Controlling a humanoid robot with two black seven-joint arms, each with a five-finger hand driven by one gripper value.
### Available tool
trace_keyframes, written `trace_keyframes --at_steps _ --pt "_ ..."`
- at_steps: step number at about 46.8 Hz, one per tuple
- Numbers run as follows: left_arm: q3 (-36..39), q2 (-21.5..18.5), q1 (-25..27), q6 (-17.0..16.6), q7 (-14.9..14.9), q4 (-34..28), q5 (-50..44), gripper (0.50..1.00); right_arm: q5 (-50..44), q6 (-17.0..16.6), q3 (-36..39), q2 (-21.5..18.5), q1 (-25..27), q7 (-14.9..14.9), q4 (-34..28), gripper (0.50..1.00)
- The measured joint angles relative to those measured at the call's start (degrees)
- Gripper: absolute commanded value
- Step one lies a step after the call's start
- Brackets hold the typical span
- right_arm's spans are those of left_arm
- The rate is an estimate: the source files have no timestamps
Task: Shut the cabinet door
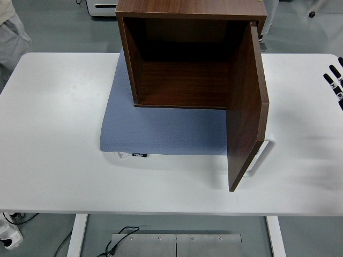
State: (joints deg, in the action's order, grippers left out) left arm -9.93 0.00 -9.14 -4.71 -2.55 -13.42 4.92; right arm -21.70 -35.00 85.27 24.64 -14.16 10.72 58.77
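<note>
While door stands open, job not done. Blue mat (161, 128) lies mid table (53, 134). Brown cabinet (187, 53) sits on mat, open front facing near edge. Door (247, 112) hangs on right side, sticking out toward near edge, standing tall, white handle (263, 155) on outer face. Right hand (335, 80) farther off, far right of door, well apart, only fingertips show at edge. Fingers open. Left hand not seen.
</note>
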Motion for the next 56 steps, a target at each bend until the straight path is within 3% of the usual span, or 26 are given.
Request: trace_keyframes --at_steps 24,38,56 --pt "0.0 0.0 0.0 0.0 0.0 0.0 0.0 1.000 0.0 0.0 3.9 7.1 15.0 -1.4 13.4 1.000" --pt "0.0 0.0 0.0 0.0 0.0 0.0 0.0 1.000 -0.1 0.0 3.9 7.3 21.5 -2.5 17.4 1.000" --pt "0.0 0.0 0.0 0.0 0.0 0.0 0.0 1.000 -0.6 0.0 3.4 7.2 25.7 -3.2 25.2 1.000"
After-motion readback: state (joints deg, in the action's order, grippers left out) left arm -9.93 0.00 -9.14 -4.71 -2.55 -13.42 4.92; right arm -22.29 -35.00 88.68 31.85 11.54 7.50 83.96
